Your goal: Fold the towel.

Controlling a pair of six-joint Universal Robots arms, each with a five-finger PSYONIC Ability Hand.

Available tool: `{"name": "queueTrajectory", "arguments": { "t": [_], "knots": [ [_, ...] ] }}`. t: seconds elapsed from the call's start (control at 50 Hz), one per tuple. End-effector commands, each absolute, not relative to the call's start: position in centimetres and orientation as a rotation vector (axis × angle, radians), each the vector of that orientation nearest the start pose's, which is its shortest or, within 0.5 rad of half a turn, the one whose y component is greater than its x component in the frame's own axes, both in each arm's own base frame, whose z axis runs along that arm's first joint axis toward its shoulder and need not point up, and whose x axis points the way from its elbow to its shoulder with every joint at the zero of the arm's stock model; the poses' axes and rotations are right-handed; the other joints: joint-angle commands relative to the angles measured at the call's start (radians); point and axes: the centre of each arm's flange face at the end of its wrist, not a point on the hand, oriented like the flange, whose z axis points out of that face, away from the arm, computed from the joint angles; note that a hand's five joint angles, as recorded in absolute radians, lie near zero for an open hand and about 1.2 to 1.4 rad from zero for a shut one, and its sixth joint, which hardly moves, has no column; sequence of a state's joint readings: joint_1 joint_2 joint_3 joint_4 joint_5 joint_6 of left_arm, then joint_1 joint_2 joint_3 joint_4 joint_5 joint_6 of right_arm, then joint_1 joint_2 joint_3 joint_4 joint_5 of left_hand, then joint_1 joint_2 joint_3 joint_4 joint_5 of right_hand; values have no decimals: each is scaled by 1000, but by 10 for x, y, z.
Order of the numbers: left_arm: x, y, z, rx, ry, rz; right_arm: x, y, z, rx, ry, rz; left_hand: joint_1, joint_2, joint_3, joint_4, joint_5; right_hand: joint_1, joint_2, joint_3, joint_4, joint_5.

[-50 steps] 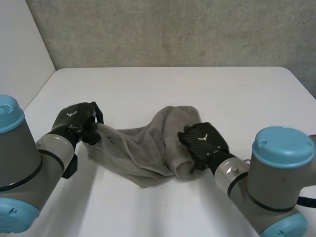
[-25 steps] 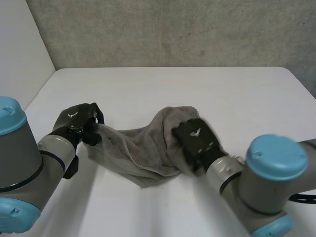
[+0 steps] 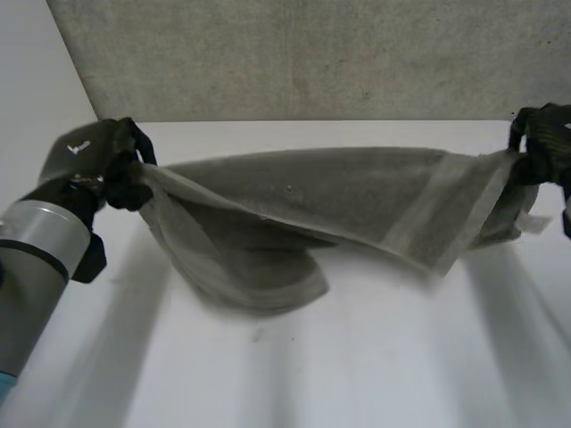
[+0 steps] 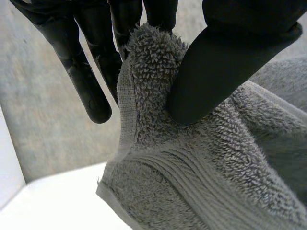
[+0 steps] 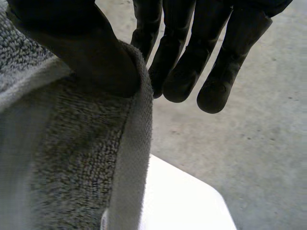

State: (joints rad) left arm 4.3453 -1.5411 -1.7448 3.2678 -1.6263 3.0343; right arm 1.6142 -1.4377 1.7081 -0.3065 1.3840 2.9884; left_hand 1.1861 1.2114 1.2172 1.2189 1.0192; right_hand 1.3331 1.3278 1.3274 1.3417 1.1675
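The left hand [image 3: 89, 156] and right hand [image 3: 546, 143] each pinch a towel [image 3: 339, 192] end between fingers [image 4: 88, 86] and thumb, its middle sagging between them over the worktop [image 3: 375, 357]

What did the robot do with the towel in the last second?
Both hands rose and swung apart, the left hand outward to its side, the right hand to the far right, stretching the bunched towel out between them. Each hand still pinches its end; the white table is unchanged.

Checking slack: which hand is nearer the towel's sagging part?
Left. The left hand pinches the towel end beside the sag; the right hand pinches the far end.
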Motion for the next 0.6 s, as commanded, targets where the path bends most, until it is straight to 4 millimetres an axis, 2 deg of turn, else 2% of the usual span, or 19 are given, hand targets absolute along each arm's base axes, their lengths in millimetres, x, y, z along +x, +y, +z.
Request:
{"name": "queueTrajectory", "arguments": {
  "t": [0.02, 0.14, 0.18, 0.2, 0.24, 0.28, 0.34, 0.38, 0.4, 0.46, 0.54, 0.6],
  "knots": [
    [-219, -232, 285, 253, 2437, -2414, 145, -340, 253, -369, 2220, -2144, 210, 185, 179, 177, 203, 63, 68, 69, 55, 54],
    [-222, -233, 273, 302, 2497, -2375, 151, -342, 237, -410, 2289, -2000, 210, 185, 179, 177, 203, 63, 68, 69, 55, 54],
    [-224, -235, 259, 316, 2544, -2318, 152, -343, 232, -423, 2300, -1969, 210, 185, 179, 177, 203, 63, 68, 69, 55, 54],
    [-224, -235, 259, 316, 2544, -2318, 152, -343, 232, -423, 2300, -1968, 210, 185, 179, 177, 203, 63, 68, 69, 55, 54],
    [-226, -238, 251, 324, 2572, -2282, 153, -349, 218, -432, 2333, -1914, 210, 185, 179, 177, 203, 63, 68, 69, 55, 54],
    [-230, -246, 234, 333, 2625, -2210, 155, -352, 211, -434, 2349, -1889, 210, 185, 179, 177, 203, 63, 68, 69, 55, 54],
    [-233, -253, 225, 340, 2651, -2170, 158, -355, 205, -444, 2363, -1862, 210, 185, 179, 177, 203, 63, 68, 69, 55, 54],
    [-240, -269, 213, 371, 2663, -2126, 176, -363, 195, -540, 2358, -1840, 210, 185, 179, 177, 203, 63, 68, 69, 55, 54],
    [-241, -269, 213, 371, 2663, -2126, 179, -369, 192, -567, 2361, -1850, 210, 185, 179, 177, 203, 63, 68, 69, 55, 54],
    [-246, -283, 206, 412, 2645, -2107, 181, -377, 189, -585, 2381, -1865, 210, 185, 179, 177, 203, 63, 68, 69, 55, 54],
    [-252, -301, 201, 458, 2607, -2106, 180, -400, 184, -578, 2444, -1903, 210, 185, 179, 177, 203, 63, 68, 69, 55, 54],
    [-254, -306, 199, 463, 2601, -2107, 184, -415, 182, -573, 2434, -1933, 210, 185, 179, 177, 203, 63, 68, 69, 55, 54]
  ]
}}
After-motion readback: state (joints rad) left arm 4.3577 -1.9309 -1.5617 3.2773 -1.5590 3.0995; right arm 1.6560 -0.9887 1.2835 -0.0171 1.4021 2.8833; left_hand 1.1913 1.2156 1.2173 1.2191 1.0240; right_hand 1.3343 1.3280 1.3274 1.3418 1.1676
